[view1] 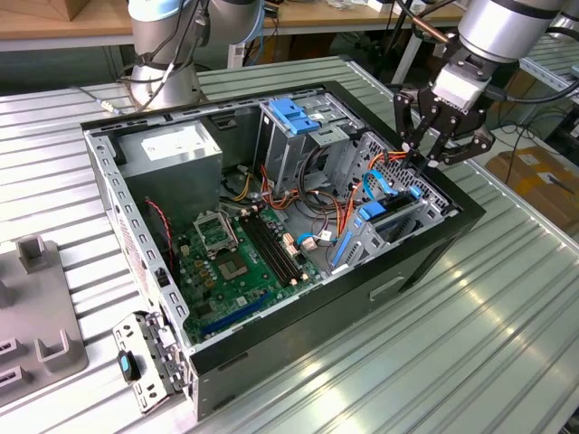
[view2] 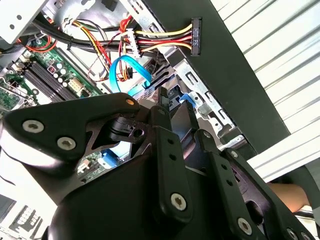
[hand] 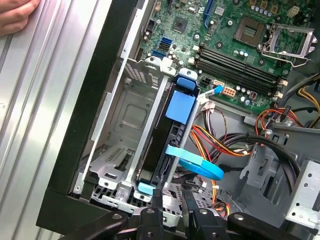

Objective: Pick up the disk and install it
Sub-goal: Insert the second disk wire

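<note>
The disk (hand: 161, 150) stands on edge in the metal drive bay (hand: 125, 125) by the case wall, its light-blue frame (hand: 180, 107) on top. In the exterior view the disk's blue frame (view1: 382, 217) shows at the case's right end. My gripper (view1: 422, 154) hovers just above that bay with nothing between its fingers. In the first wrist view its fingertips (hand: 155, 200) stand apart over the disk's end, the gripper (hand: 171, 202) open. In the second wrist view the gripper (view2: 177, 107) points down at the bay.
The open computer case (view1: 425, 262) lies on a ribbed metal table. Inside are the motherboard (view1: 240, 249), a tall cage with a blue latch (view1: 297, 116), a grey power supply (view1: 172, 149) and cable bundles (hand: 220, 145). A hand (hand: 15, 15) rests beside the case.
</note>
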Motion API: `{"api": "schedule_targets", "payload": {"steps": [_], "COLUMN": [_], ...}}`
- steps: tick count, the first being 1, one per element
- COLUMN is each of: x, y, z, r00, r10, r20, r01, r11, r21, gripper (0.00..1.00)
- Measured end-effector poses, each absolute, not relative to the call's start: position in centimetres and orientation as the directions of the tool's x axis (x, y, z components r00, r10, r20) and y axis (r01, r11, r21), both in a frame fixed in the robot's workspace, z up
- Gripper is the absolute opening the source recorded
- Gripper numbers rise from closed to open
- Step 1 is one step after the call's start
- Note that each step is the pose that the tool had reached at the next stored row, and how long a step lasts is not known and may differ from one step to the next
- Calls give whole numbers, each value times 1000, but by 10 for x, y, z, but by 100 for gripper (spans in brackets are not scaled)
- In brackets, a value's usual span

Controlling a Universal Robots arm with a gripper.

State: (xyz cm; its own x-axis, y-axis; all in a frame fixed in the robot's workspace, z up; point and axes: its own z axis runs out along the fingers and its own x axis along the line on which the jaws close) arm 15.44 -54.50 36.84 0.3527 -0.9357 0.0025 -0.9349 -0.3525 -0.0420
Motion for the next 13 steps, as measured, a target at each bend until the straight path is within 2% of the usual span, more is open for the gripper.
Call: {"api": "schedule_targets", "payload": {"steps": [13], "x": [166], "y": [-533], "z": [368], "r00": [383], "r10": [-924], "r20": [3], "r01": [-923], "r11": [-383], "r21": [-42], "gripper": [30]}}
